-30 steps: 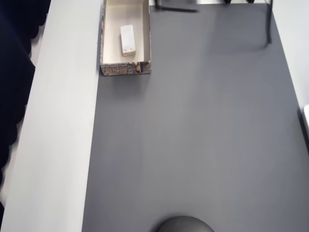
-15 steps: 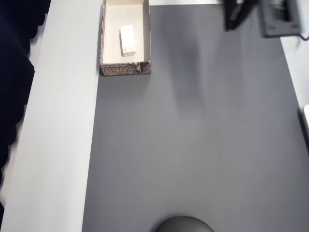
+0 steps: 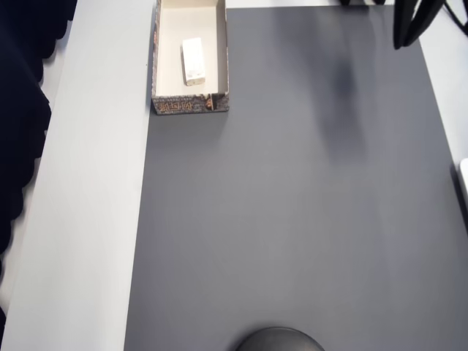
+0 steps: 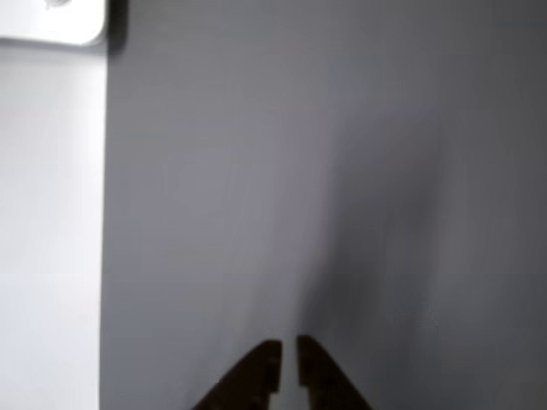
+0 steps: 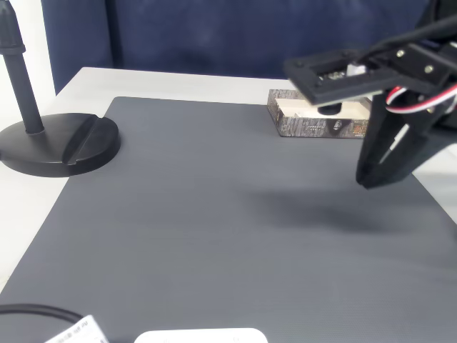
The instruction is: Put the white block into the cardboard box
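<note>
The small white block lies inside the cardboard box, on its cream floor, at the top left of the overhead view. In the fixed view the box stands at the back right, partly behind the arm. My gripper hangs at the top right of the overhead view, far to the right of the box. In the wrist view my gripper points at bare grey mat, its dark tips almost together with nothing between them. The fixed view shows my gripper pointing down, high above the mat.
A grey mat covers the white table. A black round stand base sits at the left in the fixed view. A flat white object with a rounded corner lies off the mat, and a cable runs near the front edge.
The arm has swung to the right along the top edge of the overhead view, away from the box. The white block has stayed in the box.
</note>
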